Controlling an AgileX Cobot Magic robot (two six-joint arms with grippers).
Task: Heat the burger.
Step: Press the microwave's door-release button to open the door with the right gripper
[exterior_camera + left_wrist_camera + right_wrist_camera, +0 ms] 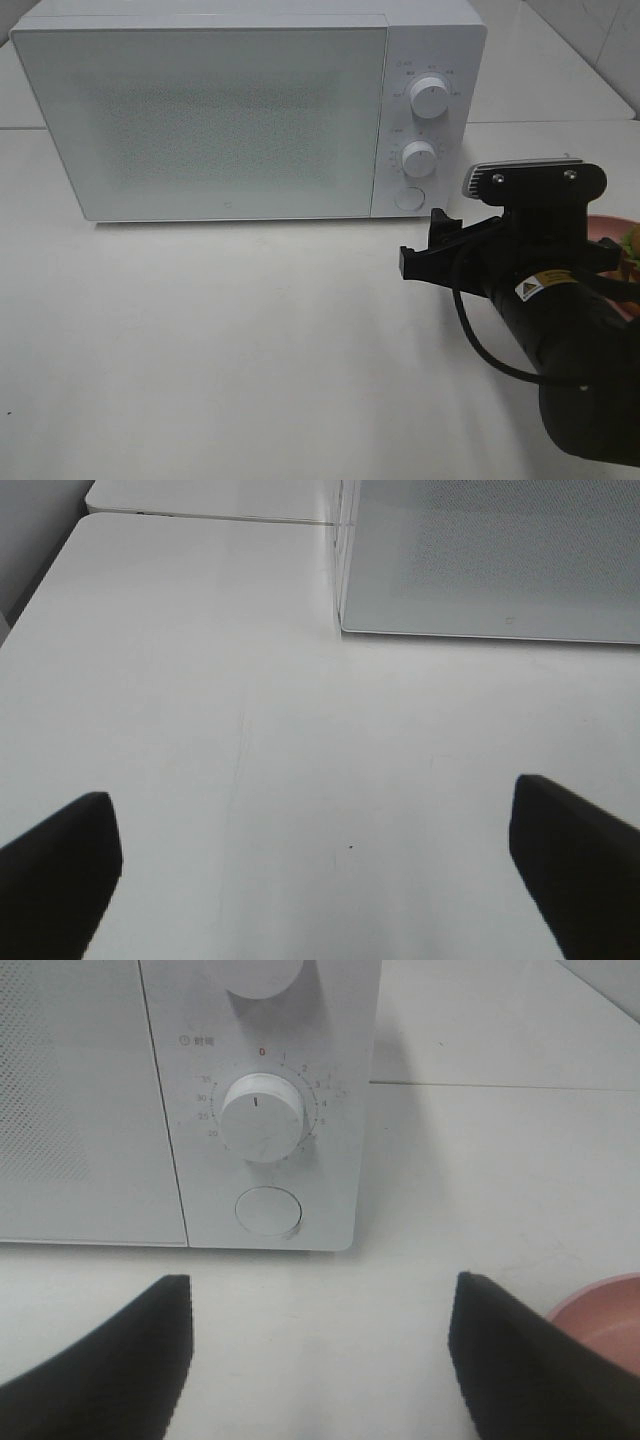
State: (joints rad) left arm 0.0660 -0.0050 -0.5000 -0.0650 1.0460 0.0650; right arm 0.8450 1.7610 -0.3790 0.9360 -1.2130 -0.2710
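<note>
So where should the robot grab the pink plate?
Probably its raised rim, on the edge nearest the open right gripper, coming down from above with one finger inside and one outside. The plate lies flat on the table, so only that thin rim offers something to pinch.

A matt white table [200, 330] is seen across the whole working area. A second white tabletop [200, 498] is butted against it at the rear, and a thin seam [500, 1085] is noted between the two. A white microwave [200, 110] is placed on the table, door shut. A wall of pale tiles [600, 40] is observed at the back right. Beyond the table's left edge, a grey surface [30, 540] is seen, its nature undetermined. Lighting is even, with soft shadows.
</note>
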